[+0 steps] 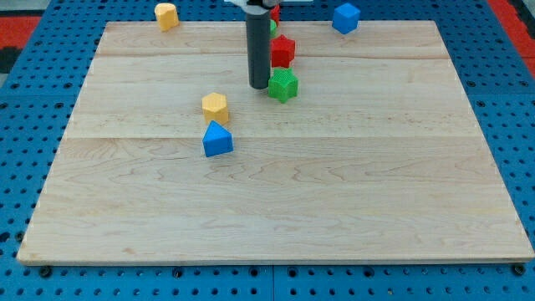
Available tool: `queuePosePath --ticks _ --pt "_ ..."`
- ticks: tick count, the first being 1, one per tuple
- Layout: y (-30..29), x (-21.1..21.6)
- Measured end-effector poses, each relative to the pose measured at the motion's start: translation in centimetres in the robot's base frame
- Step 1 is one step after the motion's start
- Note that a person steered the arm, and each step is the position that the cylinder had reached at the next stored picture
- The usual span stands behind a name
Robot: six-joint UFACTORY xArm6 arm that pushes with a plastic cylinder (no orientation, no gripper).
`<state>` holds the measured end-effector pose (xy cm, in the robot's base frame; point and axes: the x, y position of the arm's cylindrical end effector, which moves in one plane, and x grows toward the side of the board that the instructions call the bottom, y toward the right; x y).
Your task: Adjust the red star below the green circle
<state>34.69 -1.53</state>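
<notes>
Inspected a pale wooden table (334,209) with visible grain and plank seams, laid on a blue perforated base (17,84). Noted a straight dark rod (258,50), smooth and cylindrical, coming down from the view's top. Recorded no gripper in view, so nothing to report as open or closed. Placed my tip (258,87) on the table, just left of a green star (283,85) with ridged sides, close enough that contact or a gap could not be told. Located the red star (282,51) directly above that green star in the view, just right of the rod and near the table's top edge. Observed a sliver of a green block (272,27) above the red star, largely hidden by the rod, shape not made out; likewise a scrap of a second red block (275,12) above it. Logged a yellow hexagon (215,106) left of my tip, with a blue block (217,140), peaked on top, just below it, contact uncertain. Found a further yellow block (166,15) at the top left edge and a blue block of faceted form (345,17) at the top right. Judged all blocks matte and solid-coloured.
</notes>
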Motion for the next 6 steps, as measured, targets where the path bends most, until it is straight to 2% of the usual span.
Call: queuePosePath --ticks 1,2,3,4,6 --pt "2.7 -1.4" --pt "2.5 -1.3" --pt "7.8 -4.2" --pt "10.0 -4.8" --pt "9.7 -7.0"
